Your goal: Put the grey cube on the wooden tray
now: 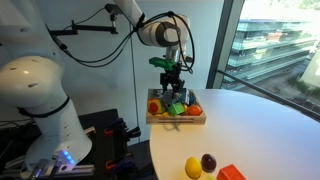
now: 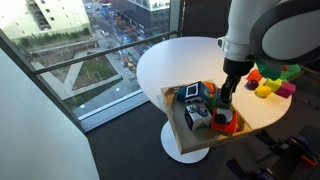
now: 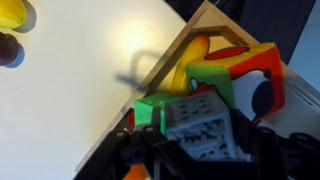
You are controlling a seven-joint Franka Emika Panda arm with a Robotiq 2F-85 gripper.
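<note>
The grey cube, with a speckled pattern on its faces, sits between my gripper's dark fingers in the wrist view. The gripper is opening around it. The gripper hangs low over the wooden tray, which stands at the table's edge in both exterior views. In those views the gripper is above the toys in the tray. Part of the cube's lower half is hidden by the fingers.
The tray holds a green block, a red, green and white cube, a yellow piece and orange pieces. A yellow ball, a dark plum and an orange-red block lie on the white round table.
</note>
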